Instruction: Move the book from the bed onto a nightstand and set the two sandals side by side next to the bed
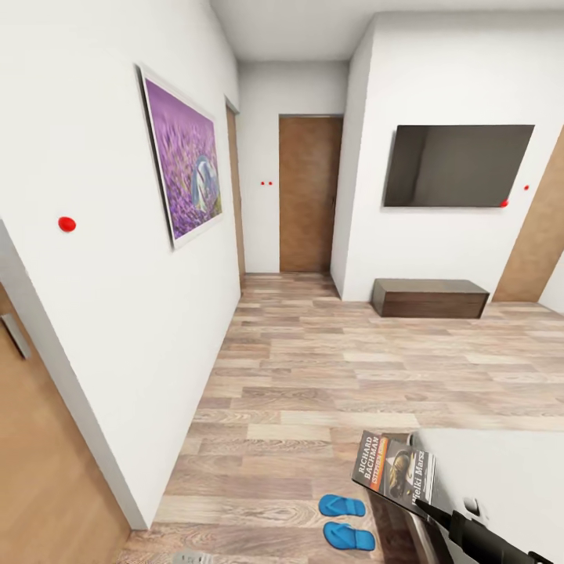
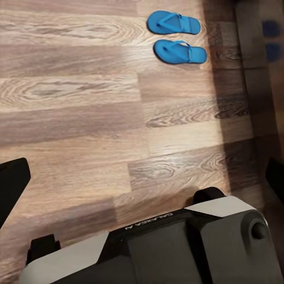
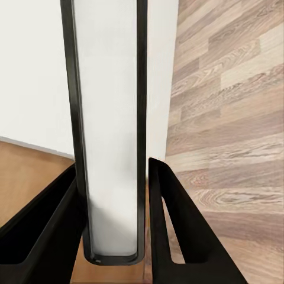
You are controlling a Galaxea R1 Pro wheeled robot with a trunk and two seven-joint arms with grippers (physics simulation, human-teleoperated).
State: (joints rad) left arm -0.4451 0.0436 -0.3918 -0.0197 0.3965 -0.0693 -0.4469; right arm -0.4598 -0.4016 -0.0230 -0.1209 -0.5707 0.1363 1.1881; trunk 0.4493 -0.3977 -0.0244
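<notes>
Right gripper (image 3: pixel 115 236) is clamped on the book (image 1: pixel 394 468), fingers flanking its page edge; the book is carried clear of the bed (image 1: pixel 501 486), over its corner. Left gripper is open and empty. The sandals (image 1: pixel 345 521) lie side by side on the floor (image 1: pixel 313 376) near the bed. Advice: keep the grip firm and the book level until a nightstand is reached. Cover reads "RICHARD BACHMAN"; robot's base reads "GALAXEA AI"
</notes>
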